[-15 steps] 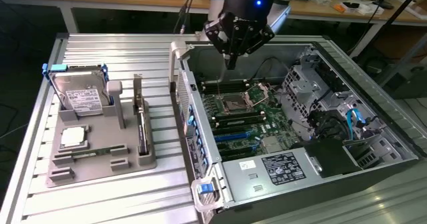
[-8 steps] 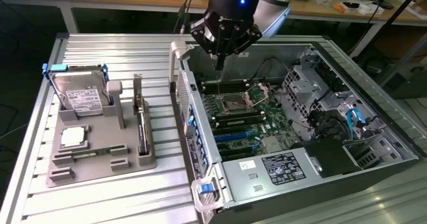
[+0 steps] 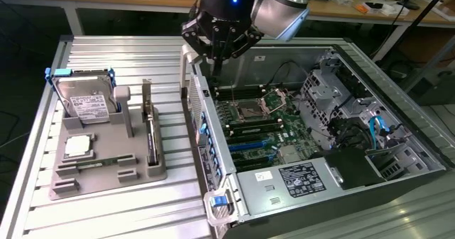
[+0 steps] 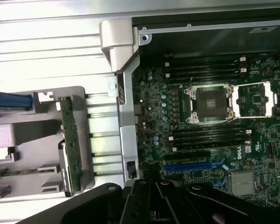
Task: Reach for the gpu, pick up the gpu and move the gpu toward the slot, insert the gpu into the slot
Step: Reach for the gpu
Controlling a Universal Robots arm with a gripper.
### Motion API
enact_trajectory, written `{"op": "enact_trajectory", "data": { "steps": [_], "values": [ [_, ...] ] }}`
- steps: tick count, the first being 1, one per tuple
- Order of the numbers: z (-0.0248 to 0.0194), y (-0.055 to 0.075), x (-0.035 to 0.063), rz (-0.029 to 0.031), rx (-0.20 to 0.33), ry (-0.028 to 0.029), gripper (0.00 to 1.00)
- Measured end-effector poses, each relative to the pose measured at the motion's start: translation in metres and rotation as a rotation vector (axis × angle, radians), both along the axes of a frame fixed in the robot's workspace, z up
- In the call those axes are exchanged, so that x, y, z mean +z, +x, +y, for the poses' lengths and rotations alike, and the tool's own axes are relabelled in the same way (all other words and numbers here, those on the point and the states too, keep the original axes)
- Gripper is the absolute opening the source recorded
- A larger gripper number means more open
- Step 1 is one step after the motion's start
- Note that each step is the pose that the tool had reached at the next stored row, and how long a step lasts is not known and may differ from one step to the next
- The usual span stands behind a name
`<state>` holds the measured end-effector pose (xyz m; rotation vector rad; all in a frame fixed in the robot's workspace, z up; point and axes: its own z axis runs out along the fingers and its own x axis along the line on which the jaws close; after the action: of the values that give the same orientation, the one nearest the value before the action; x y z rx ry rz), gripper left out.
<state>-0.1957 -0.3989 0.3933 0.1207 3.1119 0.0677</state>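
The gpu [image 3: 150, 135] stands edge-on in the grey holder [image 3: 106, 183] on the exterior view's left, a slim dark card with a pale bracket at its far end. In the wrist view the gpu [image 4: 69, 144] shows as a green strip in that holder. The slot [image 3: 246, 143] is a long blue strip on the green motherboard inside the open case; the wrist view shows the slot [image 4: 191, 165] near my fingers. My gripper [image 3: 215, 71] hangs shut and holds nothing above the case's far left corner, to the right of the gpu and apart from it. In the wrist view my gripper [image 4: 151, 179] points down over the case's edge.
A silver hard drive [image 3: 85, 101] stands in the holder's far end, with a square processor [image 3: 78, 146] and a memory stick [image 3: 96, 164] nearer. The open case [image 3: 213, 159] has a tall metal side wall between holder and motherboard [image 3: 267, 124]. Cables and drive bays [image 3: 370, 127] crowd its right side.
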Motion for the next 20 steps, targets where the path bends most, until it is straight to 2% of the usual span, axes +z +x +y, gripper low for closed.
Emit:
{"op": "enact_trajectory", "data": {
  "steps": [9, 18, 19, 20],
  "values": [
    [0.0000, -0.035, 0.0000, 0.0000, -0.001, 0.0000, 0.11],
    [0.0000, -0.065, 0.0000, 0.0000, -0.001, -0.0001, 0.11],
    [0.0000, -0.076, 0.0000, 0.0000, -0.002, 0.0000, 0.11],
    [0.0000, -0.079, 0.0000, 0.0000, -0.002, 0.0000, 0.11]
  ]
}}
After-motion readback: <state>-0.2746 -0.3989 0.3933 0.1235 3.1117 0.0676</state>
